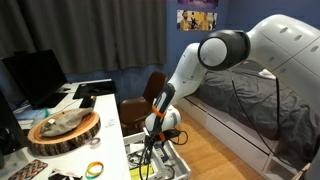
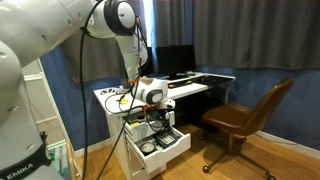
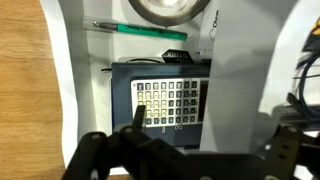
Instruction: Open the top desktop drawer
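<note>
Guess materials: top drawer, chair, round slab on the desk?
Top desktop drawer: white, smooth, matte; painted board or plastic, can't tell. Chair: brown, slight sheen, leather-like upholstery. Round slab: raw wood, bark edge, pale cut face.

Soft, even indoor light; low-resolution exterior views. In the wrist view, dark foreground shapes along the bottom edge blur.

A white Franka arm (image 1: 275, 45) enters from the side of the frame. Its thick upper links bend at a rounded elbow joint (image 1: 222, 50) with a dark cap. From there a slimmer forearm slopes down to the wrist (image 2: 150, 93). The Robotiq gripper (image 1: 151, 140) hangs low and points straight down. In the wrist view, its two dark fingers (image 3: 95, 155) are spread wide apart, gripping nothing.
</note>
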